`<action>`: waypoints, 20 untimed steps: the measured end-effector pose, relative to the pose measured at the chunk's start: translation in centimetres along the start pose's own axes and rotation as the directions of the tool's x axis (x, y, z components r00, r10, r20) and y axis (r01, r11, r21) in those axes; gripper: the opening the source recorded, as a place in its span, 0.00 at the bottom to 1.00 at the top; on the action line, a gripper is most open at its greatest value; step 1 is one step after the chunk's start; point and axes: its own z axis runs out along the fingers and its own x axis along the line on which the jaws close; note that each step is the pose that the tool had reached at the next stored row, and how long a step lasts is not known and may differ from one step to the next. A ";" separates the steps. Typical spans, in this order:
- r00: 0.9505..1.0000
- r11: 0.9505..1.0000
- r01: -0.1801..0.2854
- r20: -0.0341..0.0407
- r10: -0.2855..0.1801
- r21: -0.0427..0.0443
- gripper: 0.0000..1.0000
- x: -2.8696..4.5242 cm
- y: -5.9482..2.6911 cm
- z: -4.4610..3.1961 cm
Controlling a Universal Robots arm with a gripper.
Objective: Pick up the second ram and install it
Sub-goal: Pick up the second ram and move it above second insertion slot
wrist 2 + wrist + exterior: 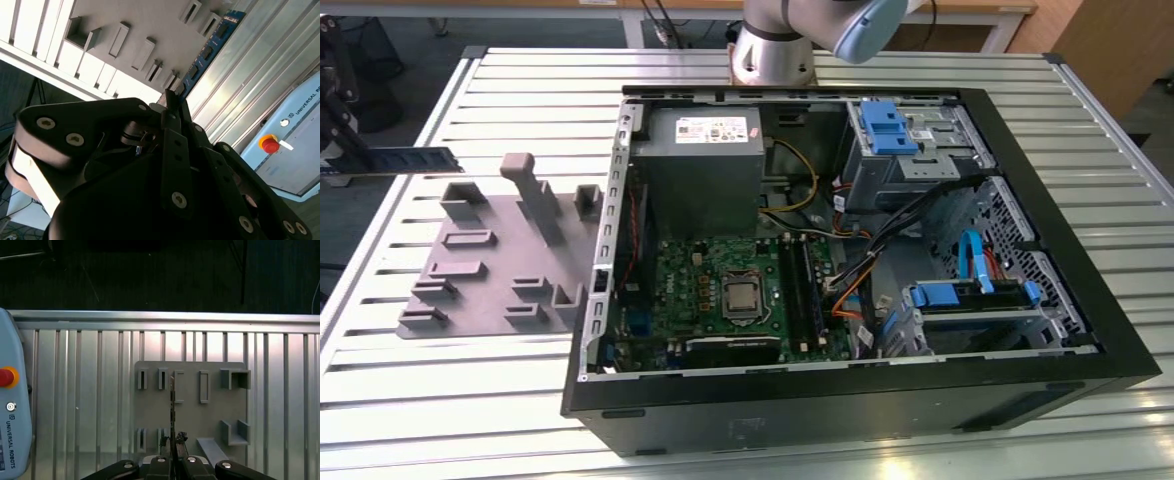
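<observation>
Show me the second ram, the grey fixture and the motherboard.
second ram (414, 160), exterior view, middle of the strip.
grey fixture (500, 268), exterior view, bare base plate.
motherboard (678, 265), exterior view, green board surface.

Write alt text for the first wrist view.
The gripper holds the second ram edge-on, seen against a grey fixture that lies on a slatted metal table. A pendant with a red button sits apart from the fixture.
</observation>
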 end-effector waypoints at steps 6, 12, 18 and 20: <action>1.000 1.000 0.000 0.000 0.000 0.000 0.14 0.00 -0.32 -0.01; 1.000 1.000 0.000 0.000 0.000 0.000 0.14 -0.01 -1.08 -0.01; 1.000 1.000 0.000 0.000 0.000 0.000 0.14 -0.01 -1.80 -0.03; 1.000 1.000 0.000 0.000 0.000 0.000 0.14 -0.01 -2.01 -0.03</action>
